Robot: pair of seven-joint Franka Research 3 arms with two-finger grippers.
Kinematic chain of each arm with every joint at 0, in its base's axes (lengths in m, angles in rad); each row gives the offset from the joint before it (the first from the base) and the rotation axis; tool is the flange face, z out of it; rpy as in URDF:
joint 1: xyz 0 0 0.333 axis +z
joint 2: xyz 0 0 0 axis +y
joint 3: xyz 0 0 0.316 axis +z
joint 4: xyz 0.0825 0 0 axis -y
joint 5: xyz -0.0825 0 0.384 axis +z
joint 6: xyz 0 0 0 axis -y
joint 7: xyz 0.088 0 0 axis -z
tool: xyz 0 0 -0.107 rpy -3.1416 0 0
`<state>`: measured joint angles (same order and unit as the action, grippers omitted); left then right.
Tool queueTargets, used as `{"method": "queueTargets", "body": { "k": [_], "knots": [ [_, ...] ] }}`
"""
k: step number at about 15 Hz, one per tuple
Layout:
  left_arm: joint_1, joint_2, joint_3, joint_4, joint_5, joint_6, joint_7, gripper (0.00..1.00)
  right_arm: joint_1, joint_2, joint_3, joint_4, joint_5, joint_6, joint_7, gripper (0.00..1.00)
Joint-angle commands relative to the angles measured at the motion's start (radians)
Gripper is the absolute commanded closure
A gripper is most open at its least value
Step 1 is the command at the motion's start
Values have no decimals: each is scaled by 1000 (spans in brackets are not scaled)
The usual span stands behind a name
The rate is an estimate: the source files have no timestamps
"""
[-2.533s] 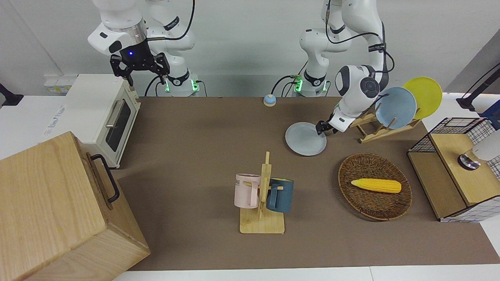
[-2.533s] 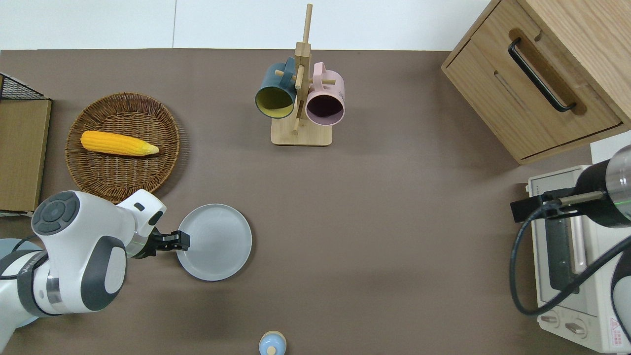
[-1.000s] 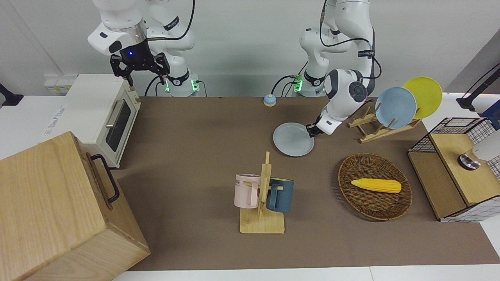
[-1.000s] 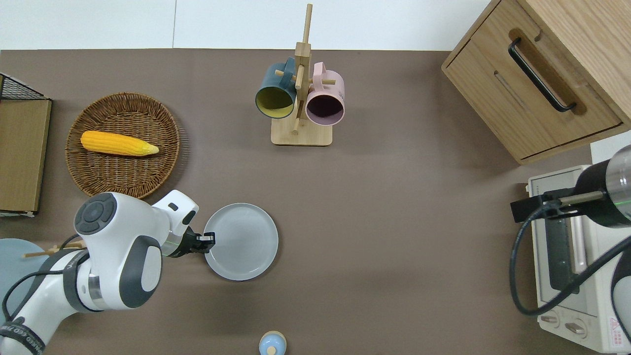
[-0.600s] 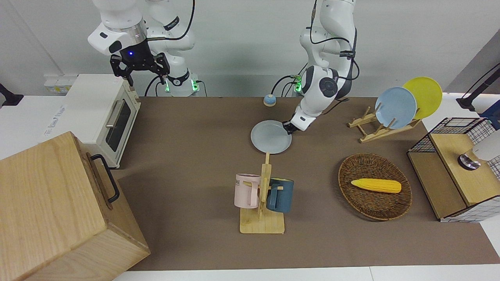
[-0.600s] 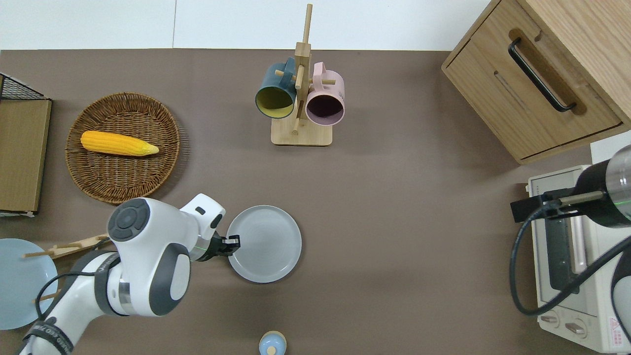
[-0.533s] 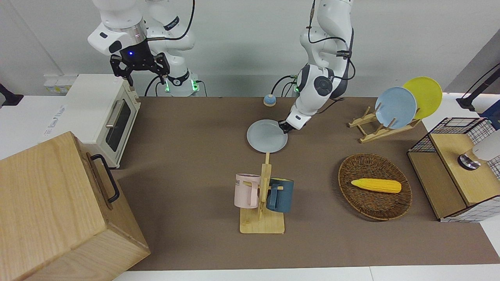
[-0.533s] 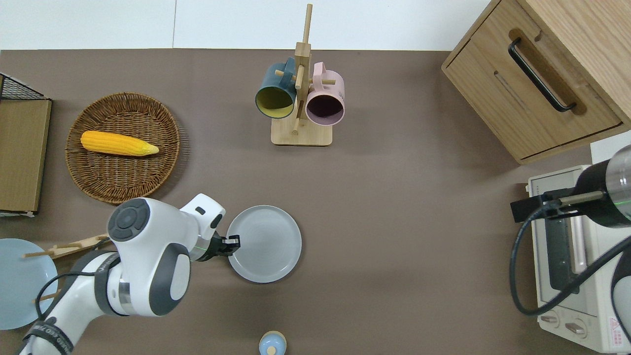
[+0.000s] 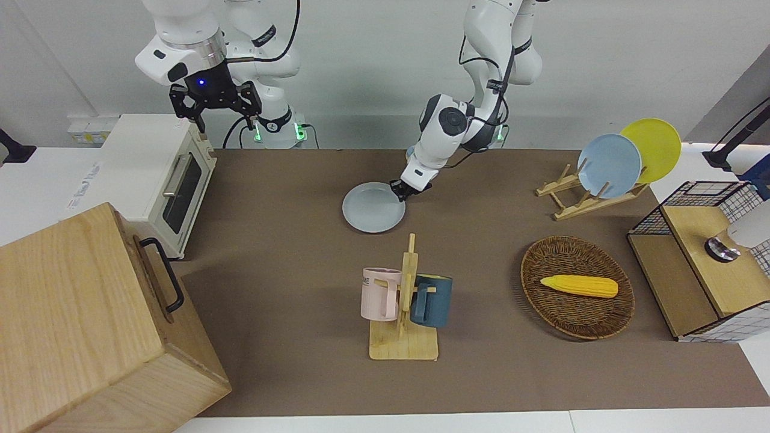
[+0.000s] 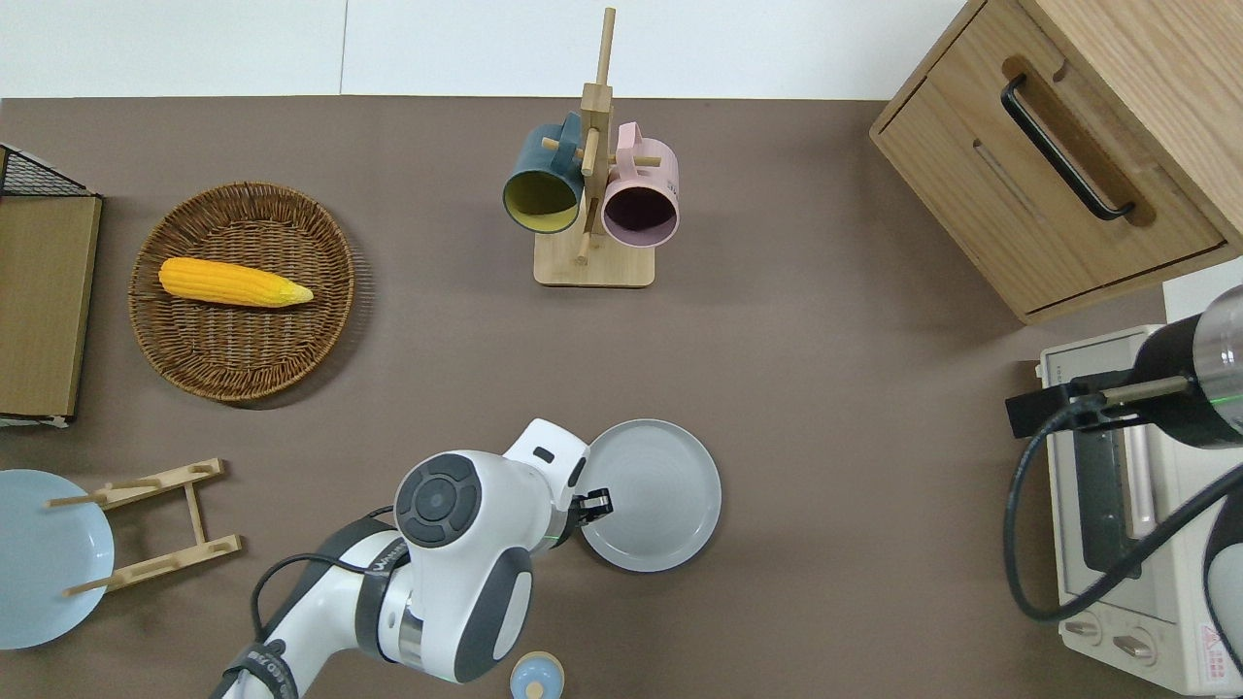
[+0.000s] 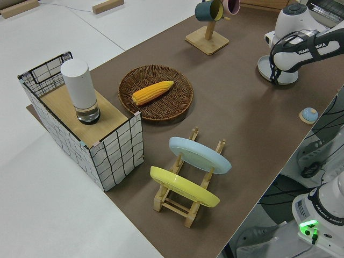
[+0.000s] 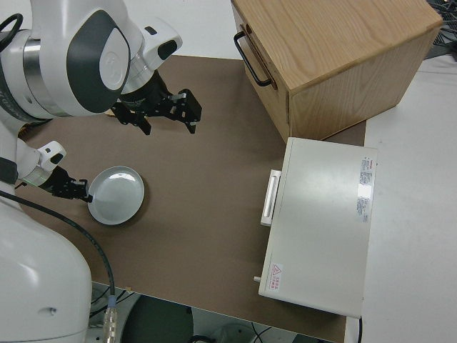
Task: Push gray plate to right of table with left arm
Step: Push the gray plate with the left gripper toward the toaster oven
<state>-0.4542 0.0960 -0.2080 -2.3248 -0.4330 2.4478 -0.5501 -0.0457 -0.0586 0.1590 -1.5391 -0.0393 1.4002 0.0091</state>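
The gray plate (image 9: 373, 207) lies flat on the brown table (image 9: 271, 252), nearer to the robots than the mug rack; it also shows in the overhead view (image 10: 653, 495) and the right side view (image 12: 116, 194). My left gripper (image 9: 402, 191) is low at the table, shut and empty. Its tip touches the plate's rim on the side toward the left arm's end, as the overhead view (image 10: 594, 503) shows. My right gripper (image 9: 215, 111) is parked, open and empty.
A wooden mug rack (image 10: 592, 194) holds a pink and a dark blue mug. A wicker basket (image 10: 243, 291) with a corn cob, a plate rack (image 9: 592, 192) with sky-blue and yellow plates, a toaster oven (image 9: 162, 174), a wooden cabinet (image 9: 84, 325) and a small bell (image 10: 536, 677) stand around.
My left gripper has slid along the table toward the right arm's end and pushed the gray plate with it. The plate is now past the mug rack. The right arm has not moved.
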Motion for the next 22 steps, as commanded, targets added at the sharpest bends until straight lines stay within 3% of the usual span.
{"method": "queueTargets", "body": {
  "k": [1, 9, 10, 11, 12, 14, 18, 22],
  "knots": [
    [-12, 80, -48, 53, -18, 74, -63, 1000, -8, -10, 5, -4, 1, -12, -8, 5],
    [-29, 133, -77, 120, -18, 100, -131, 1000, -8, -10, 5, -4, -1, -12, -8, 5],
    [-27, 139, -77, 128, -18, 100, -136, 965, -8, -10, 5, -4, -1, -12, -8, 5],
    [-29, 142, -77, 139, -18, 100, -145, 772, -8, -10, 5, -4, 1, -12, -8, 5],
    [-29, 146, -77, 143, -16, 99, -145, 412, -8, -10, 5, -4, -1, -12, -8, 5],
    [-27, 146, -76, 143, -1, 93, -136, 34, -8, -10, 5, -4, -1, -12, -8, 5],
    [-14, 113, -62, 142, 106, -7, -126, 5, -8, -10, 5, -4, -1, -12, -8, 5],
    [70, 32, -53, 140, 169, -166, -24, 2, -8, -10, 5, -4, 1, -12, -8, 5]
  ]
}}
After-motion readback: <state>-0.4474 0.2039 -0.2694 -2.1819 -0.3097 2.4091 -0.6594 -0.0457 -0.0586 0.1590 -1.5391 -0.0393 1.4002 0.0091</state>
